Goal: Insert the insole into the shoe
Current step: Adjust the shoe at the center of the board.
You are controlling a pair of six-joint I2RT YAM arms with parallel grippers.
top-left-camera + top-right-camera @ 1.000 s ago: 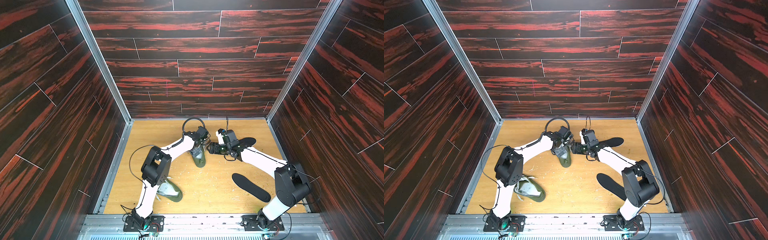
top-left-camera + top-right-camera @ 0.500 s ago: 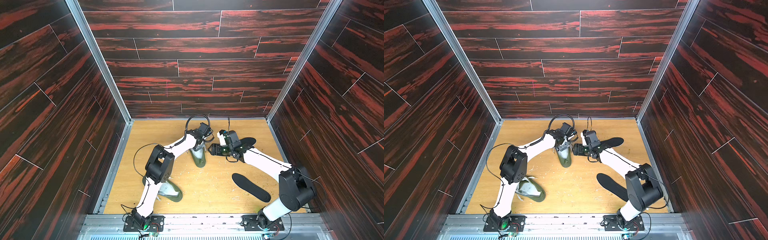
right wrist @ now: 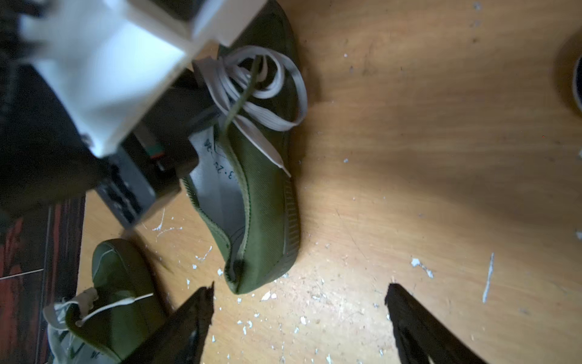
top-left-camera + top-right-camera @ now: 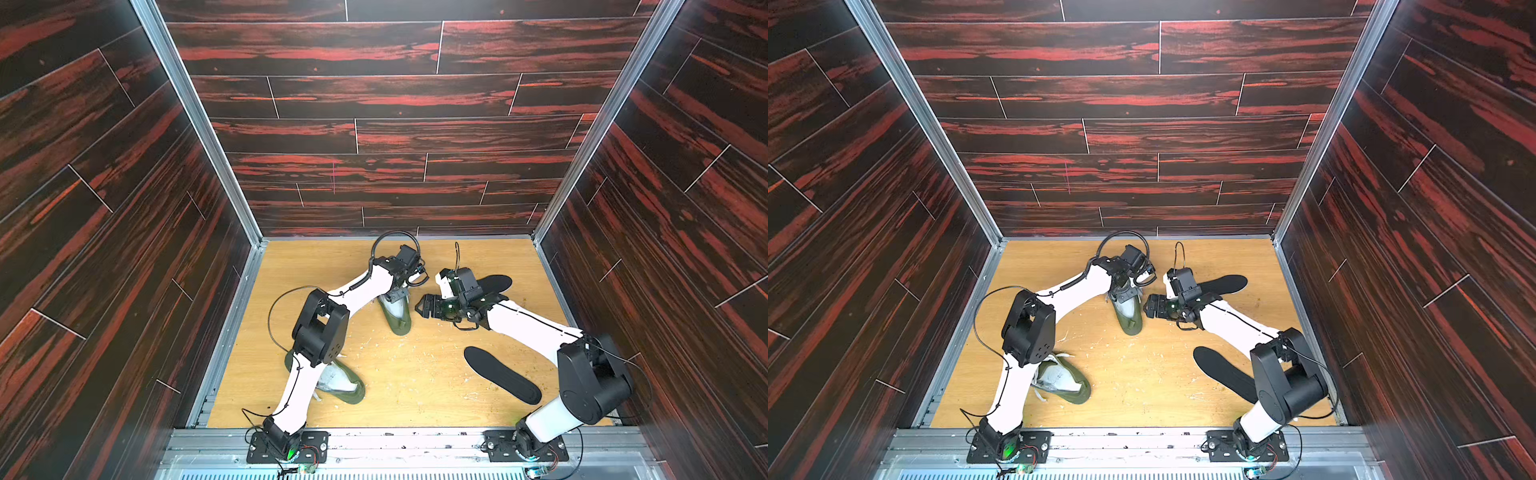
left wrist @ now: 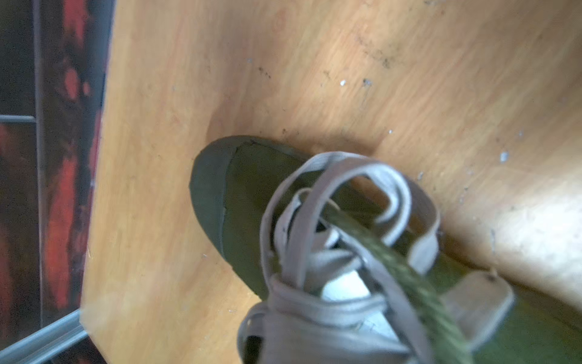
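A green canvas shoe (image 4: 398, 320) (image 4: 1128, 318) with grey laces lies mid-table, toe toward the back. My left gripper (image 4: 397, 296) (image 4: 1124, 296) reaches down onto its lace and tongue area and is shut there. The left wrist view shows only the shoe's toe (image 5: 245, 195) and looped laces (image 5: 333, 252); its fingers are hidden. My right gripper (image 4: 424, 307) (image 3: 299, 299) stands open just right of the shoe (image 3: 264, 195), holding nothing. One black insole (image 4: 500, 374) (image 4: 1223, 372) lies flat at front right. Another black insole (image 4: 492, 282) (image 4: 1225, 283) lies behind the right wrist.
A second green shoe (image 4: 340, 382) (image 3: 119, 302) lies at front left, partly under the left arm. White flecks litter the wooden table (image 4: 415, 386). Dark wood-pattern walls enclose the left, right and back sides.
My left gripper has gone from wide open to shut on the shoe's lace area. The right gripper has opened a little wider and barely shifted.
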